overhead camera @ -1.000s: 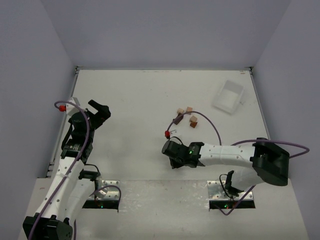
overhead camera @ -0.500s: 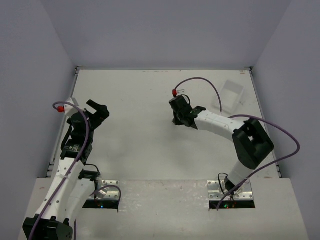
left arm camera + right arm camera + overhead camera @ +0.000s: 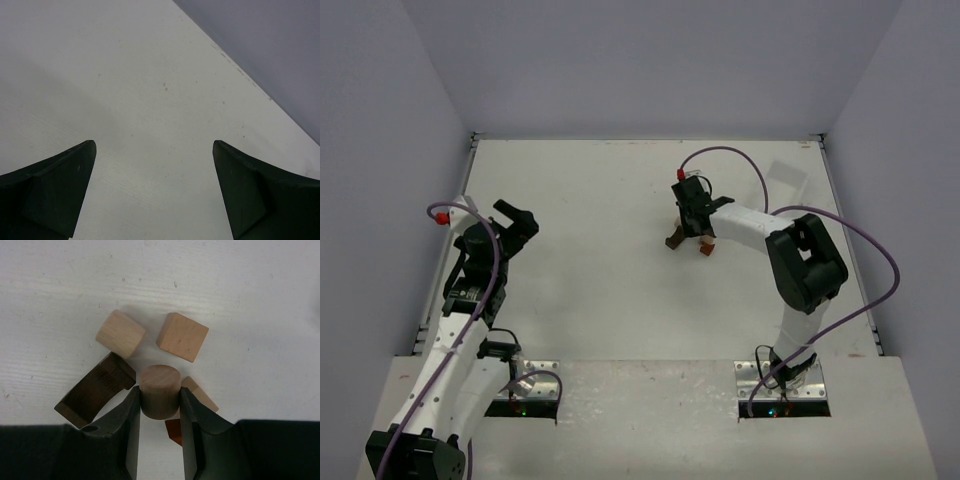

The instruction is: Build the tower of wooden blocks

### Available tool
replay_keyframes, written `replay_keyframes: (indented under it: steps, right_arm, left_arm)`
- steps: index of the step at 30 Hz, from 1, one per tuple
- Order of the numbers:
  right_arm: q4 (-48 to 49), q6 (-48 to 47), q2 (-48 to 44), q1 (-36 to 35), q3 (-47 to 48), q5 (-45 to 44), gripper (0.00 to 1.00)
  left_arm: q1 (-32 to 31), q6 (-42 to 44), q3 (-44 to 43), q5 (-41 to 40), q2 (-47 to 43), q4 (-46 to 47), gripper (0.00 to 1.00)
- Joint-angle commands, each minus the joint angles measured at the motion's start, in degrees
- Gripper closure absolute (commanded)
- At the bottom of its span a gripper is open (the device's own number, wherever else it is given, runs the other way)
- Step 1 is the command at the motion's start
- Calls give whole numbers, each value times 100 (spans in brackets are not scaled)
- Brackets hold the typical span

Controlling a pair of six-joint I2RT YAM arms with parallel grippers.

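Note:
My right gripper (image 3: 159,394) is shut on a small tan wooden cylinder (image 3: 159,387) amid the loose blocks. Around it lie a pale block (image 3: 120,333), a tan cube (image 3: 182,336), a dark brown arch piece (image 3: 97,390), a tan wedge (image 3: 202,396) and a reddish-brown block (image 3: 173,430), half hidden under the right finger. In the top view the right gripper (image 3: 692,228) covers most of the cluster; the dark brown piece (image 3: 675,239), the reddish-brown block (image 3: 706,248) and parts of the tan and pale blocks show. My left gripper (image 3: 520,218) is open and empty at the far left, over bare table (image 3: 154,145).
A clear plastic tray (image 3: 784,180) sits at the back right, partly behind the right arm's cable. Walls close the table (image 3: 590,200) at the back and both sides. The right arm's forearm (image 3: 750,222) stretches across from the right of the blocks.

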State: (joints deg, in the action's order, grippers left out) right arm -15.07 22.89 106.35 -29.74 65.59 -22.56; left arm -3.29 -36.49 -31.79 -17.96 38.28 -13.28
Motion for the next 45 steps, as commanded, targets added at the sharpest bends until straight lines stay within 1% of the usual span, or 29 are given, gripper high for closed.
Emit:
replay_keyframes:
  steps: [1, 3, 4, 7, 9, 10, 11, 13, 14, 16, 17, 18, 20, 22, 23, 24, 26, 28, 30, 32, 35, 39, 43, 45]
  right_arm:
    - [171, -160, 107, 77, 259, -140, 68]
    - [171, -154, 199, 82, 270, -178, 61]
    - [163, -153, 227, 82, 278, -187, 59]
    - [171, -128, 234, 91, 257, -141, 51]
    - [255, -155, 90, 89, 149, -79, 47]
    - [302, -162, 35, 82, 95, -39, 42]
    - [313, -163, 10, 82, 70, -40, 41]
    - [390, -171, -211, 82, -116, -56, 35]
    - [394, -168, -324, 85, -156, -46, 34]
    - [434, -162, -666, 82, -301, -15, 30]
    - [438, -162, -714, 84, -323, 19, 29]
    - [452, -162, -925, 91, -418, 78, 24]
    - [452, -154, -1343, 83, -550, 143, 21]
    - [423, -102, -1729, 87, -744, 88, 15]
    - [385, -36, -1902, 99, -842, 13, 12]
    - [356, 75, -2197, 100, -1048, -178, 5]
    - [347, 236, -2660, 139, -1410, -414, 1]
    - [347, 366, -3180, 177, -1855, -563, 1]
    - [347, 505, -3548, 283, -2167, -668, 1]
    - [347, 588, -3933, 448, -2498, -619, 1]
    - [356, 677, -4376, 668, -2953, -479, 1]
    - [347, 718, -4736, 785, -3250, -478, 1]
    - [347, 673, -4886, 803, -3334, -472, 1]
    - [358, 666, -4835, 824, -3342, -609, 1]
  left_arm:
    - [48, 1, 9, 47, 35, 216, 0]
    - [48, 138, 6, 465, 133, 306, 0]
    - [48, 142, -2, 478, 136, 367, 0]
    - [39, 341, -3, 1390, 382, 679, 0]
    - [20, 461, -15, 1853, 552, 884, 0]
    - [-13, 528, -37, 2080, 639, 944, 0]
    - [-50, 542, -74, 2249, 738, 1004, 0]
    - [-328, 659, -151, 2516, 1012, 1151, 0]
    - [-452, 733, -201, 2524, 1143, 1182, 0]
    - [-1065, 958, -349, 2395, 1418, 1277, 0]
    - [-1172, 989, -422, 2389, 1569, 1467, 0]
    - [-1631, 1124, -535, 2372, 1819, 1551, 0]
    - [-1895, 1346, -715, 2510, 2295, 1723, 0]
    - [-2341, 1538, -920, 2493, 2793, 1802, 0]
    - [-2484, 1664, -1043, 2411, 3117, 1801, 0]
    - [-2720, 1725, -1250, 2313, 3285, 1793, 0]
    - [-3063, 1940, -1626, 1860, 4013, 1715, 0]
    - [-3389, 2038, -2110, 1509, 4506, 1568, 0]
    - [-3552, 2172, -2584, 1260, 5186, 1379, 0]
    - [-3694, 2291, -3190, 1191, 5755, 1106, 0]
    - [-3868, 2435, -3666, 1197, 6333, 985, 0]
    - [-4096, 2567, -4310, 835, 7022, 700, 0]
    - [-4154, 2700, -4588, 732, 7461, 578, 2]
    - [-4164, 2719, -4906, 702, 7692, 420, 9]
